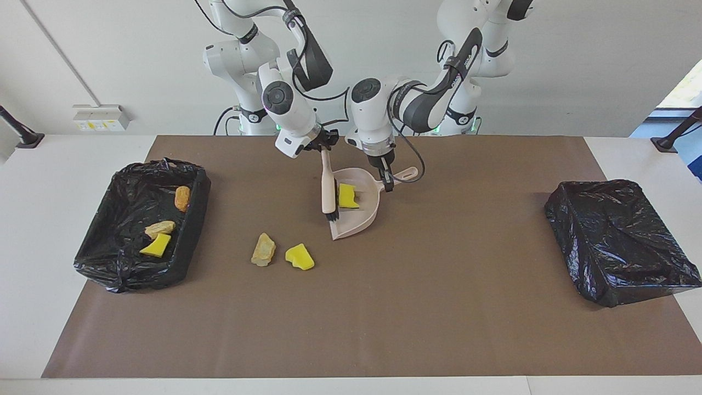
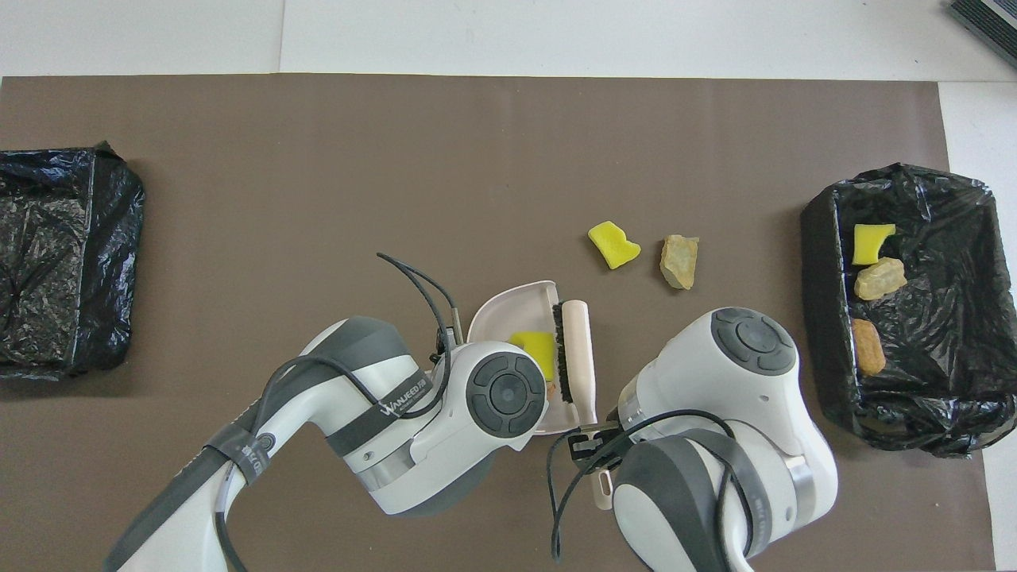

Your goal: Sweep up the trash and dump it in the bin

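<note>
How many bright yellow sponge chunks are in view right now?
3: one in the beige dustpan at, one loose on the brown mat, one in the black-lined bin at. Another may hide under the arms.

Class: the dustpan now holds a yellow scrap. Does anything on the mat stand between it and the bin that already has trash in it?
Nearly: a beige lump and a yellow scrap lie on the mat between dustpan and bin, slightly farther from the robots than the straight line. Carried above them, the dustpan should pass freely.
</note>
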